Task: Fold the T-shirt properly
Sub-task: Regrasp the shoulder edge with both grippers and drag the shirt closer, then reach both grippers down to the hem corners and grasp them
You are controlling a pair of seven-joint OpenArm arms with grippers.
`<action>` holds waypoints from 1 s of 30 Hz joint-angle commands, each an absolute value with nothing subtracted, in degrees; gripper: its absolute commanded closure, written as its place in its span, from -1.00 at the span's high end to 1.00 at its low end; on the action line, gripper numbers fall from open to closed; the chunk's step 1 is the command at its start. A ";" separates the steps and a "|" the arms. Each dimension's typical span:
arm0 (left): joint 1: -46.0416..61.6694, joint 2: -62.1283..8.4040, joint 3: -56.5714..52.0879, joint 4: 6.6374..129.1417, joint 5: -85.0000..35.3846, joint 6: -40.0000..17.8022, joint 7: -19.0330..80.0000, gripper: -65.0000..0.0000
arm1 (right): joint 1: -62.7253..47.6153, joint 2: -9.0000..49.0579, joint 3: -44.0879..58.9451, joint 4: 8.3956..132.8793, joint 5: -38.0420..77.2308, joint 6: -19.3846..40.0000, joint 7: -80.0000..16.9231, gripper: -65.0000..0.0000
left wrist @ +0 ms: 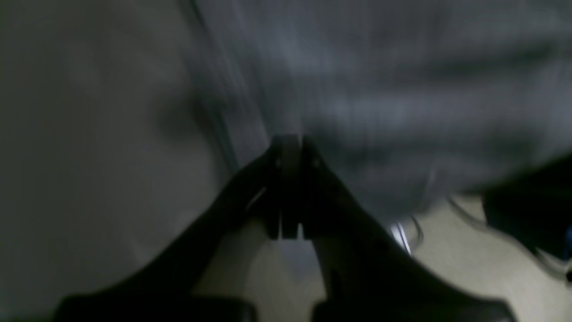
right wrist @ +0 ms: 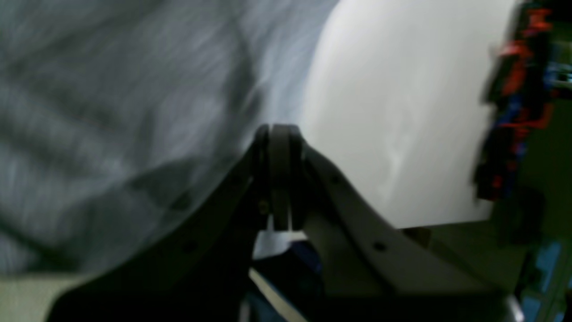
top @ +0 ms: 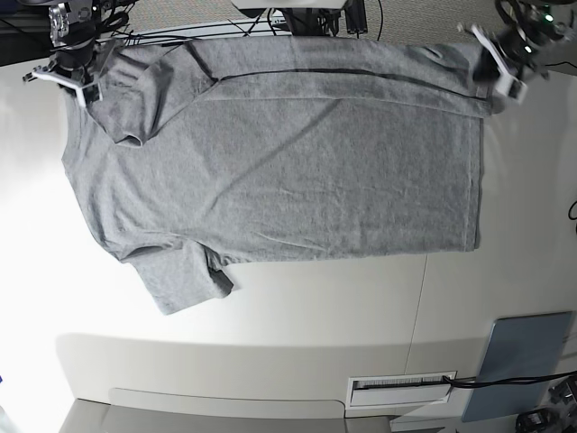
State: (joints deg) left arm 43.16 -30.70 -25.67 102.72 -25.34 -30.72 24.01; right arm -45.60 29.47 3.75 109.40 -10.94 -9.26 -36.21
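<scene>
Left gripper [left wrist: 289, 147] is pinched tight, jaws together, with grey cloth of the T-shirt [top: 288, 153] bunched right at its tips; in the base view it sits at the far right corner [top: 507, 74], clamped on the shirt's hem corner. Right gripper [right wrist: 279, 134] is likewise closed hard, jaws meeting, its tips against the shirt's edge; in the base view it sits at the far left corner [top: 77, 77], holding the shoulder end near a sleeve. Both wrist views are blurred and dim, so the exact bite of fabric between the jaws cannot be made out. The T-shirt lies spread flat on the white counter [top: 315, 307], plain grey side up, its length running left to right in the base view: neck and sleeves toward the left, straight hem toward the right. Its far edge is stretched between the two grippers, with a thin dark line running along that edge. One sleeve [top: 180, 275] juts toward the near side, slightly crumpled at its seam; the other is folded in beside the right gripper. Light creases cross the body. Well apart from the shirt, at the near right corner of the counter, lies a blue-grey flat pad [top: 521, 361], with a white slotted plate [top: 401, 388] just beside it.
</scene>
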 commanded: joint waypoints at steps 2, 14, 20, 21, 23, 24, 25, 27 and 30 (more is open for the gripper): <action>41.63 -31.46 -26.44 105.30 -27.38 -30.98 22.74 -1.00 | -44.60 30.17 4.25 110.76 -12.97 -12.16 -35.73 -1.00; 29.21 -31.44 -26.39 105.82 -29.91 -25.30 28.05 -0.02 | -31.53 30.33 4.23 111.00 -13.43 -6.37 -39.44 -0.33; 14.48 -31.09 -24.88 95.74 -34.76 -25.50 33.58 -0.02 | -20.32 29.76 4.19 110.89 1.80 0.64 -46.33 -0.33; 11.92 -31.14 -23.97 93.58 -34.74 -25.47 34.37 -0.02 | -19.09 29.39 4.19 110.89 1.91 0.64 -45.84 -0.33; 7.09 -31.14 -21.52 89.06 -34.52 -25.06 35.05 -0.02 | -17.58 28.75 4.19 110.89 1.93 0.54 -44.56 -0.33; 4.78 -31.14 -20.03 86.61 -33.98 -24.29 35.03 -0.02 | -16.97 28.32 4.19 110.89 1.89 0.47 -43.09 -0.33; 2.46 -31.14 -18.35 83.99 -32.97 -23.11 34.89 -0.02 | -16.58 28.05 4.19 110.89 1.89 0.16 -40.99 -0.33; -2.09 -31.11 -15.16 78.67 -31.22 -21.76 34.54 -0.02 | -15.77 27.75 4.19 110.91 1.87 0.16 -38.79 -0.33; -8.25 -31.09 -11.46 71.20 -31.07 -21.61 34.52 -0.02 | -15.20 27.11 4.19 110.91 1.52 0.21 -39.29 -0.33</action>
State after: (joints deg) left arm -6.96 -29.87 -11.07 70.24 -30.57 -21.63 35.70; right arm -15.42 26.37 3.75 109.95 1.93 0.71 -40.27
